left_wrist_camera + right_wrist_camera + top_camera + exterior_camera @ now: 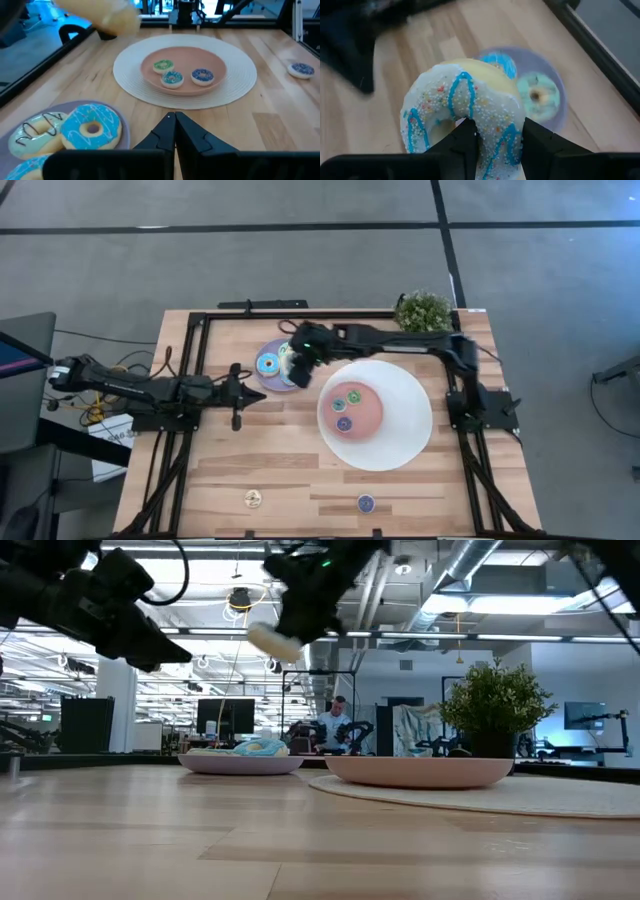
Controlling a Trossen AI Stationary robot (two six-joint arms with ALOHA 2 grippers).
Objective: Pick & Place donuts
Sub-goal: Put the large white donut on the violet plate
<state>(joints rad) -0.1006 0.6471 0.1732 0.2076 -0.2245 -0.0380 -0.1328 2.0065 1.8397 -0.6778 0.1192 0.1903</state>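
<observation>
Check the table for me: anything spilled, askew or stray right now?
Two mini donuts lie loose on the bare wood at the table's near edge, a tan one and a purple one, away from both plates. Otherwise tidy: the right gripper holds a cream sprinkled donut above the lilac plate; three minis sit on the pink plate.

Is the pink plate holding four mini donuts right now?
No. The left wrist view shows only three mini donuts on the pink plate: a green one, a teal one and a blue one.
</observation>
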